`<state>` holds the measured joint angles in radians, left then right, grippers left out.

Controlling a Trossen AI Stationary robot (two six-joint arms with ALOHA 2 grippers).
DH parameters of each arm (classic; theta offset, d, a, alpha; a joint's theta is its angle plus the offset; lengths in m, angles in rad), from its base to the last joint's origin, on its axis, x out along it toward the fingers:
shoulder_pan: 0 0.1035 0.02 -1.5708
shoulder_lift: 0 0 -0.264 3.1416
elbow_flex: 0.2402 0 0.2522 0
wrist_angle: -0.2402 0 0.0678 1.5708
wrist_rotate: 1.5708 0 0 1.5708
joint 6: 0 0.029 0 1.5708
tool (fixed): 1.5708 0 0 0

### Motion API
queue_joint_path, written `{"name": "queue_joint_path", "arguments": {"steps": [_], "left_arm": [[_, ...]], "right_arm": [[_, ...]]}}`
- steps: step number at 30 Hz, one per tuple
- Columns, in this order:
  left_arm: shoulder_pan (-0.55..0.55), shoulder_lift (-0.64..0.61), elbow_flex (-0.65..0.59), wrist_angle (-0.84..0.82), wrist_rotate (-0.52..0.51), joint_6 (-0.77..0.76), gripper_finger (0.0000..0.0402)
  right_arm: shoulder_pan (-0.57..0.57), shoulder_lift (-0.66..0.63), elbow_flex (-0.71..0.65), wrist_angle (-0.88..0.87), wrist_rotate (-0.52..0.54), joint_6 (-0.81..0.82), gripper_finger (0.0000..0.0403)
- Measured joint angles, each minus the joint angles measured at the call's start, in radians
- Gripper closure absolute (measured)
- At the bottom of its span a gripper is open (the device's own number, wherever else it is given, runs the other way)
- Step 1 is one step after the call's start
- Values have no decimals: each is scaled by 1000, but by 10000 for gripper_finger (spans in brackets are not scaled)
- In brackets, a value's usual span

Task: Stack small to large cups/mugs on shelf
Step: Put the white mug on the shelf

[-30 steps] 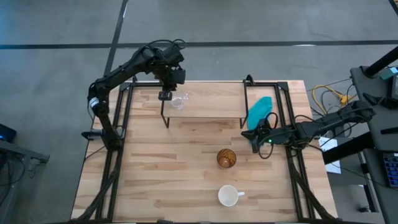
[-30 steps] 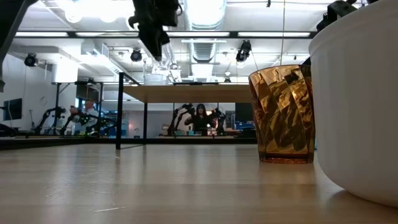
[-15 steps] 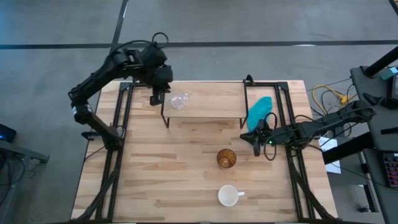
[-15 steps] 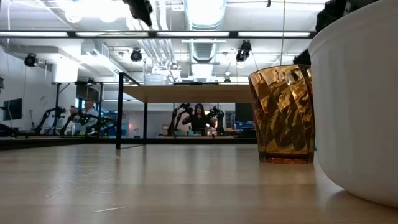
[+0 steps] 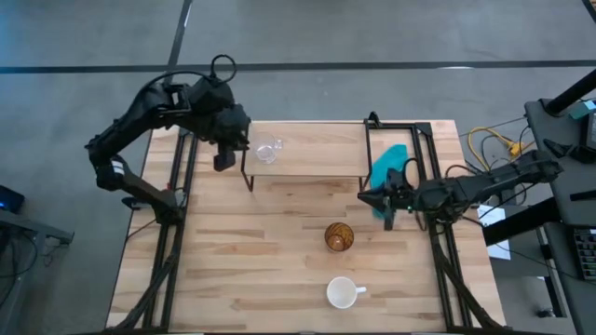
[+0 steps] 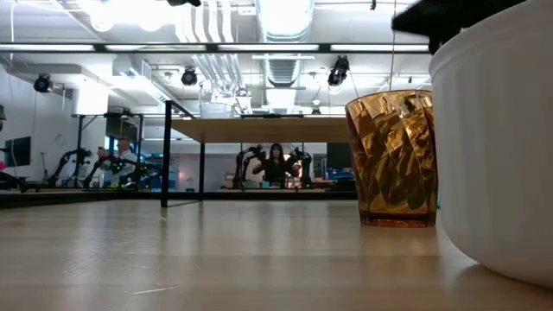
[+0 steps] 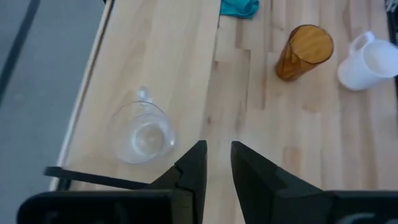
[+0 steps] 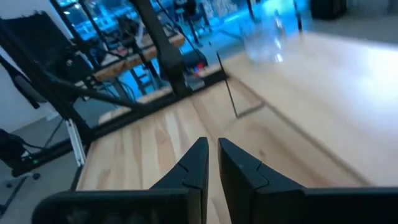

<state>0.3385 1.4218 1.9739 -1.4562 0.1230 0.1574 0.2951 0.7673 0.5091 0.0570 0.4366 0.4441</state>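
The small clear glass cup [image 5: 268,151] [image 7: 142,132] stands upright on the left end of the light-wood shelf [image 5: 317,149] [image 7: 168,56]. The amber tumbler [image 5: 339,236] [image 6: 393,160] and the white mug [image 5: 344,293] [image 6: 497,147] stand on the tabletop nearer the front, right of centre. My left gripper [image 5: 223,163] [image 7: 216,149] hovers just off the shelf's left end, a little open and holding nothing. My right gripper [image 5: 374,199] [image 8: 211,146] is shut and empty, by the shelf's right near corner, pointing toward the table's left.
A teal cloth [image 5: 389,166] lies by the shelf's right end, close to my right arm. Black frame rails run along both table sides [image 5: 182,205]. The tabletop left of the tumbler and mug is bare wood [image 5: 242,261]. A person [image 6: 276,160] stands far behind.
My left gripper has drawn back from over the glass cup, rising and moving toward the table's left edge, past the shelf's end; the cup stays standing on the shelf. My right arm has lifted a little and shifted slightly toward the shelf.
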Motion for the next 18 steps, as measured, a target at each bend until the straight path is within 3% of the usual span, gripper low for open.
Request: {"name": "queue_joint_path", "arguments": {"steps": [6, 10, 13, 18], "left_arm": [[-75, 18, -26, -41, 4, -59, 343], [-137, 13, -118, -47, 6, -74, 343], [-191, -1, -213, -10, 22, -81, 343], [-283, -30, -391, 212, 114, -126, 343]], "right_arm": [[2, 16, 113, 0, -78, -181, 371], [2, 58, 207, -38, -137, -243, 371], [8, 105, 308, -168, -144, -239, 371], [31, 227, 510, -455, -147, -239, 371]]}}
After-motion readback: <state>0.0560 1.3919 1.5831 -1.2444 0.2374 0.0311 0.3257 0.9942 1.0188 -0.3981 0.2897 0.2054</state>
